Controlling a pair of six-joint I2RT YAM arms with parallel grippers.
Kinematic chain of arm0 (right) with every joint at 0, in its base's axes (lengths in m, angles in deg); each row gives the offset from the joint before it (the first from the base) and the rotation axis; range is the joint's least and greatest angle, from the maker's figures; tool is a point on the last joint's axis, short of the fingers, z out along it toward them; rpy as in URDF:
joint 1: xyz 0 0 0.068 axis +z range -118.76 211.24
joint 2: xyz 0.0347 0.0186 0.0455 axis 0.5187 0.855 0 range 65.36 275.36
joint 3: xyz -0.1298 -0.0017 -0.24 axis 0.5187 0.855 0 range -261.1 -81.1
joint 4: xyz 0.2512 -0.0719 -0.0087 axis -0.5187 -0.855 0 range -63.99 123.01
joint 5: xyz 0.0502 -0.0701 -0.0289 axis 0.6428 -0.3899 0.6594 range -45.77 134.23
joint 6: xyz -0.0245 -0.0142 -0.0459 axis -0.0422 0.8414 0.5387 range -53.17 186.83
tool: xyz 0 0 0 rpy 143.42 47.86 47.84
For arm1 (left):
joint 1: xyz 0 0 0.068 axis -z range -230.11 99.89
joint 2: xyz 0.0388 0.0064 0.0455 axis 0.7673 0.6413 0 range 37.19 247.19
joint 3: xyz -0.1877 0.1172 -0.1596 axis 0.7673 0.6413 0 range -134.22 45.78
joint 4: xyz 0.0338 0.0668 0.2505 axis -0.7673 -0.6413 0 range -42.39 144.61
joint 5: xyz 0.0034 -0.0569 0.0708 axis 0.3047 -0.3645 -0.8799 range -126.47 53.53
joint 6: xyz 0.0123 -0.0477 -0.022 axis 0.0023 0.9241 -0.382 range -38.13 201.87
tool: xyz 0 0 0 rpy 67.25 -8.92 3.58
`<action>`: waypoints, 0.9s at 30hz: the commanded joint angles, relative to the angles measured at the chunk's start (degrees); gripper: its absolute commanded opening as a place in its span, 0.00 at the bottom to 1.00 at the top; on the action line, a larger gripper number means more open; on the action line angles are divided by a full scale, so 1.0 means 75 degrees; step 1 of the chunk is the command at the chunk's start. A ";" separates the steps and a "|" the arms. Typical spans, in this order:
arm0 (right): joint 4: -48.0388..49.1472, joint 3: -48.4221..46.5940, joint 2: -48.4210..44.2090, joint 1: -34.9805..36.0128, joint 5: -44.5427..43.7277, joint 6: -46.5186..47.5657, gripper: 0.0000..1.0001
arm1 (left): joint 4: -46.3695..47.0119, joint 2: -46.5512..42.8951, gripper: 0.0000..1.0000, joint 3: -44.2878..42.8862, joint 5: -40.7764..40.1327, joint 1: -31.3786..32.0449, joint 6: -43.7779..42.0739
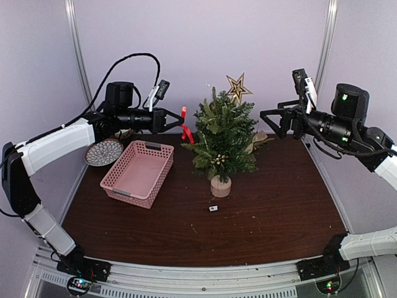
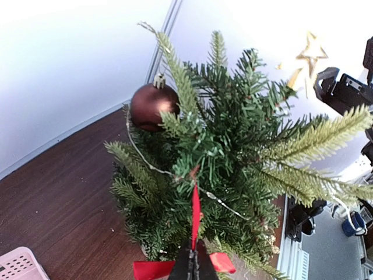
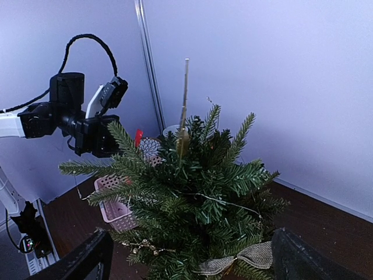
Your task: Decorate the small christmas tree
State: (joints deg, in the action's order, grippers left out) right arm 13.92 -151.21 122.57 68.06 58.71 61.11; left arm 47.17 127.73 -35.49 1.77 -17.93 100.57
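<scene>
The small christmas tree (image 1: 222, 139) stands mid-table on its pale stump (image 1: 221, 185), with a gold star (image 1: 238, 87) at its top. My left gripper (image 1: 177, 121) is at the tree's left side, shut on a red ribbon bow (image 1: 184, 124). In the left wrist view the ribbon bow (image 2: 196, 216) runs from the shut gripper (image 2: 195, 265) up to a branch of the tree (image 2: 233, 169), near a dark red ball (image 2: 153, 106). My right gripper (image 1: 273, 121) hovers open at the tree's right, nothing in it. Its fingers (image 3: 81, 265) flank the tree (image 3: 192, 198) and a burlap bow (image 3: 245, 259).
A pink basket (image 1: 138, 172) lies left of the tree, with a patterned bowl (image 1: 103, 152) behind it. A small white bit (image 1: 213, 208) lies on the table in front of the stump. A thin wire strand (image 2: 140, 154) winds through the branches.
</scene>
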 commanded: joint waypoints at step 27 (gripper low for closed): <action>0.0369 0.0055 0.0088 -0.0027 0.1361 -0.0138 0.88 | 0.5292 -0.0917 0.00 0.2122 -0.0357 -0.0077 0.2998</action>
State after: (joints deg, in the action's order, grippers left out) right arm 14.18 -151.21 122.42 68.06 62.71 61.07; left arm 78.16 127.86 -22.18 2.34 -20.57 122.88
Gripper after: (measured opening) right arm 0.905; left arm 0.007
